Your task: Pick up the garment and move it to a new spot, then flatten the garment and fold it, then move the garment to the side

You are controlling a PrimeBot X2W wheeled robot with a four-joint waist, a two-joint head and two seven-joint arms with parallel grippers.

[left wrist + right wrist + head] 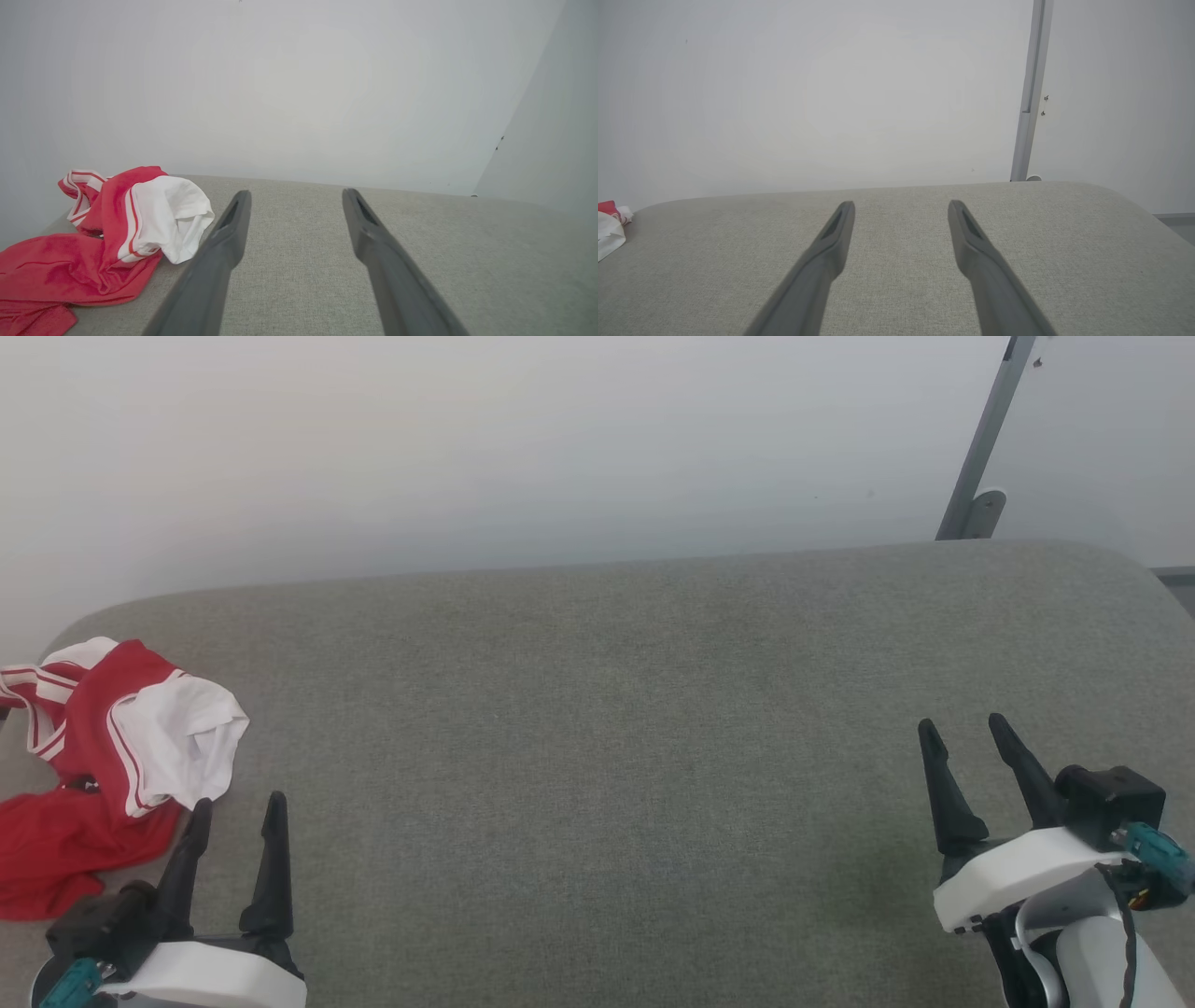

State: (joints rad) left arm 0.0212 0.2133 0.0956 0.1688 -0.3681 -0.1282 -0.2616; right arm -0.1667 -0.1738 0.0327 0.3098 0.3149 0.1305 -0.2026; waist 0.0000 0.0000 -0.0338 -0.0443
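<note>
The garment [89,775], a red shirt with white sleeves and red-and-white striped trim, lies crumpled at the far left of the grey padded surface [607,756]. In the left wrist view the garment [93,242] sits just left of my fingers. A small corner of the garment [609,228] peeks in at the left edge of the right wrist view. My left gripper [238,807] stands open beside the garment's near right edge, not touching it. At the lower right, far from the cloth, my right gripper [962,726] is open too, nothing between its fingers.
A pale wall rises behind the grey padded surface. A slanted grey metal post [985,439] stands at the back right, beyond the surface's far edge. The surface's rounded corners show at far left and far right.
</note>
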